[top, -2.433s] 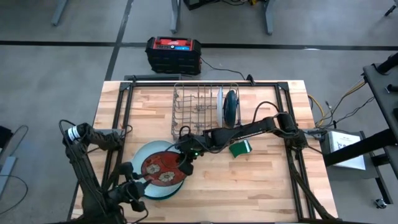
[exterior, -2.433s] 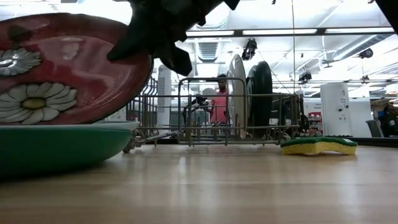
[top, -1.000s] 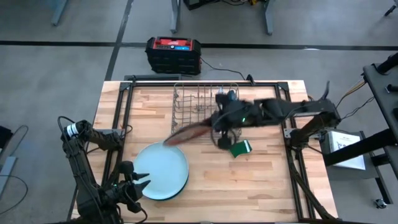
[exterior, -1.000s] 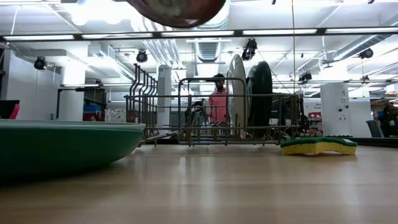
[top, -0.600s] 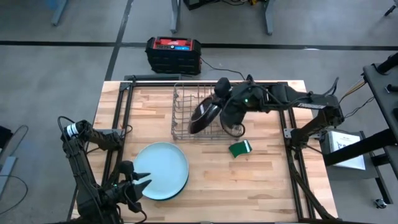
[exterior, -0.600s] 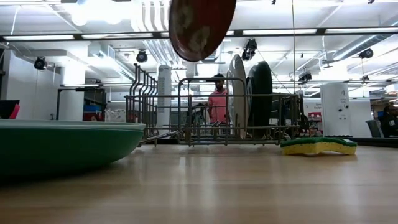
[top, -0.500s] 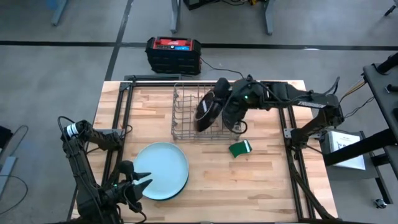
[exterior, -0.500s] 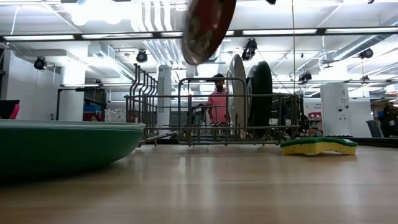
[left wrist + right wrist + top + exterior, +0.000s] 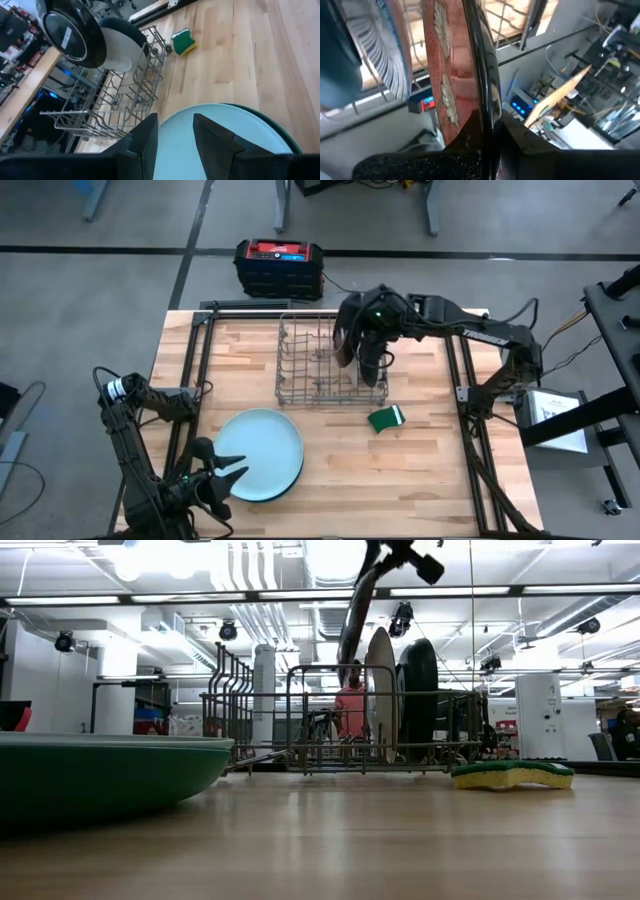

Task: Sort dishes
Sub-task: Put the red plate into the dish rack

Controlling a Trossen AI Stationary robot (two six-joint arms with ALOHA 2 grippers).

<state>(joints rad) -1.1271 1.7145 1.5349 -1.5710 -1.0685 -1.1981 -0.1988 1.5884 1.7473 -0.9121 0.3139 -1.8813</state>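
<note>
Red-brown plate [image 9: 345,340] clamped edge-up in my right claw [image 9: 360,332] over the rack [image 9: 300,370]; next, lower into a slot.

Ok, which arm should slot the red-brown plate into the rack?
Right. Its gripper already holds the red-brown plate on edge above the rack, beside the racked plates. The left gripper waits by the pale blue plate.

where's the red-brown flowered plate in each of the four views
High view: red-brown plate edge-on over the wire rack, in the right pincer.
Low view: dark tilted edge, upper middle, above the rack.
Left wrist view: cannot tell.
Right wrist view: fills the centre, flowered face showing.
Shared landmark: the wire rack.
</note>
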